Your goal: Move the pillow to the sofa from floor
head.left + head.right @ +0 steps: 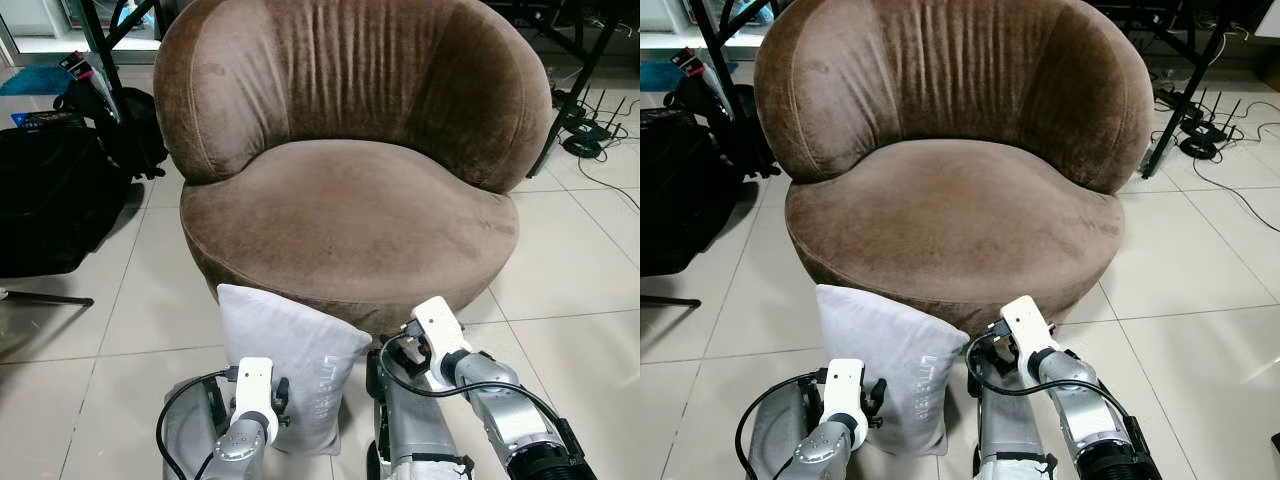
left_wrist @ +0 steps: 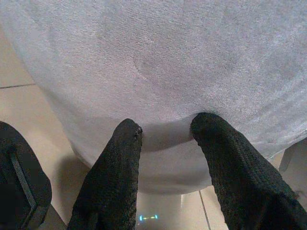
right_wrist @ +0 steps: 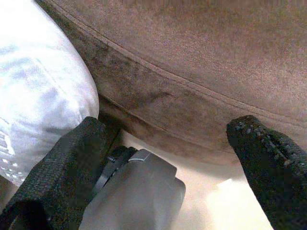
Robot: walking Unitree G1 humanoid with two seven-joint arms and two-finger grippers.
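— Both grippers, where?
— My left gripper (image 2: pixel 165 127), fingers spread, touches the grey pillow (image 1: pixel 290 355) standing on the floor against the brown sofa (image 1: pixel 350 210). My right gripper (image 3: pixel 168 143) gapes wide beside it.

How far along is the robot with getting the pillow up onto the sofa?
Early stage. The grey pillow stands on the floor tiles, leaning against the front of the brown sofa. In hand: the left gripper is open, fingertips at the pillow's side; the right gripper is open beside it. Left: grasp, lift, place on the seat.
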